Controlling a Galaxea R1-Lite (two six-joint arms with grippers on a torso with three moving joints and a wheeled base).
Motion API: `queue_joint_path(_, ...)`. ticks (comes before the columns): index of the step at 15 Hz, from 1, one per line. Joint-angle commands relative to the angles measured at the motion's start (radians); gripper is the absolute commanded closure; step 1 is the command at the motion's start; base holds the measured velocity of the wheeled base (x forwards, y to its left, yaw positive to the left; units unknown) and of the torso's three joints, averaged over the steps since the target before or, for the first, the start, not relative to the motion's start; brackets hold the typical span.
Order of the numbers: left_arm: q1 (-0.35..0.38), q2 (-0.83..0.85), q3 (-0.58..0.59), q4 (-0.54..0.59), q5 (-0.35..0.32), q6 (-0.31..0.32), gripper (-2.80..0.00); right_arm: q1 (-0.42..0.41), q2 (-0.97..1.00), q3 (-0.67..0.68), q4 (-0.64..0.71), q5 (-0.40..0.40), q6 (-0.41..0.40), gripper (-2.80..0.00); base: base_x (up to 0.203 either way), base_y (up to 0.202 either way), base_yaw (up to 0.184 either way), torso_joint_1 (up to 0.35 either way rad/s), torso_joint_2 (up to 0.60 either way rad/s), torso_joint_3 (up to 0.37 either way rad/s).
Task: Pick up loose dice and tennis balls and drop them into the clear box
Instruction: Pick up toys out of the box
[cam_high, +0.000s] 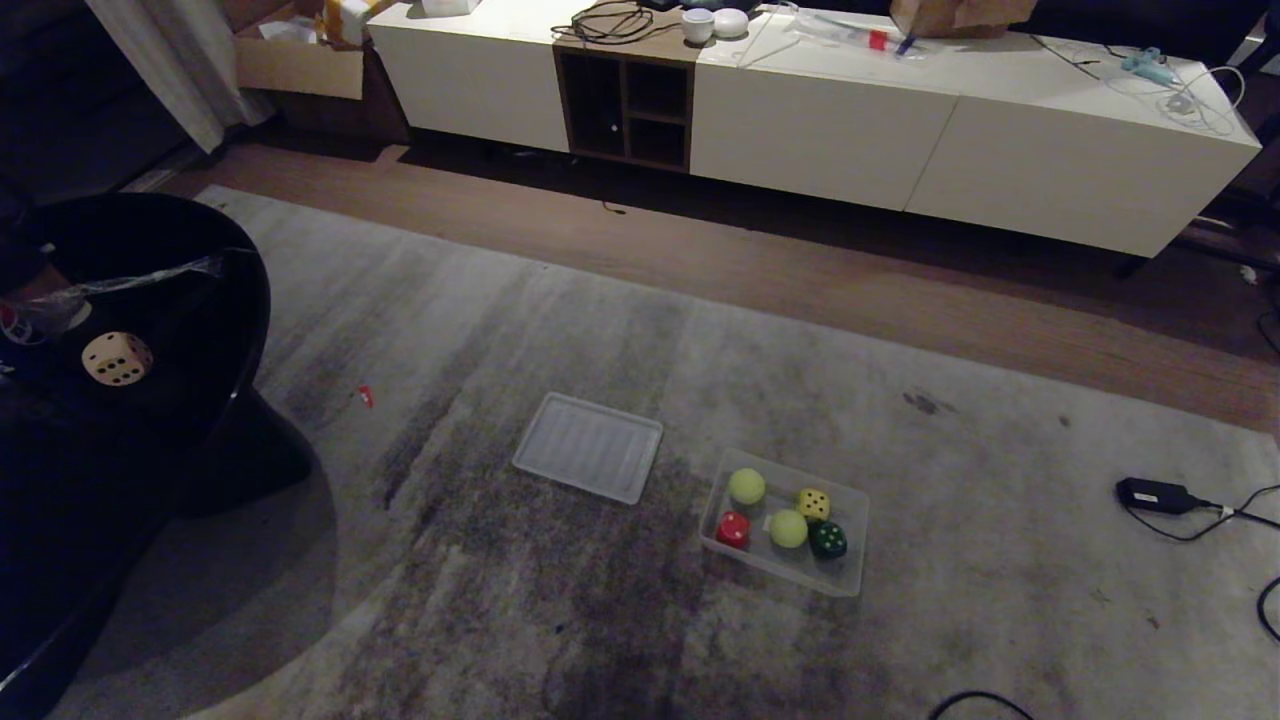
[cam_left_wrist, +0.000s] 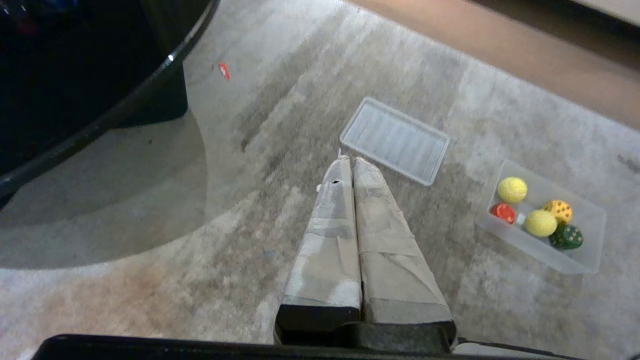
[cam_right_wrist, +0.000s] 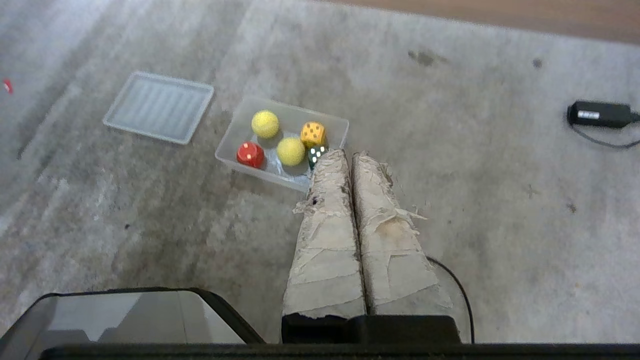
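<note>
A beige die (cam_high: 117, 358) with dark pips sits on the black round table (cam_high: 215, 290) at the far left. On the rug, the clear box (cam_high: 790, 572) holds two yellow-green tennis balls (cam_high: 746, 486) (cam_high: 788, 528). Neither arm shows in the head view. My left gripper (cam_left_wrist: 351, 159) hangs shut and empty above the rug, with the box (cam_left_wrist: 580, 260) and the balls (cam_left_wrist: 512, 189) off to one side. My right gripper (cam_right_wrist: 348, 152) is also shut and empty, its tips over the corner of the box (cam_right_wrist: 260, 175) beside the balls (cam_right_wrist: 265, 124) (cam_right_wrist: 291, 151).
The box also holds a yellow die (cam_high: 813, 504), a dark green die (cam_high: 828, 540) and a red piece (cam_high: 733, 529). A ribbed lid (cam_high: 589, 446) lies left of the box. A power adapter (cam_high: 1150, 493) with cables lies at the right, and a white sideboard (cam_high: 820, 130) stands behind.
</note>
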Motion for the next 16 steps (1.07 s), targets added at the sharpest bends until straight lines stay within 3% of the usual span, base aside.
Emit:
queue_joint_path(1,0.0,0.002,0.002,-0.001,0.001,-0.001,0.0,0.0,0.002,0.0,0.0,0.0,-0.001,0.0,0.0,0.0,0.0,-0.002,0.0,0.203)
queue_joint_path(16,0.0,0.002,0.002,-0.001,0.001,-0.001,0.0,0.0,0.002,0.0,0.0,0.0,0.0,0.0,0.0,0.0,0.0,0.002,0.0,0.204)
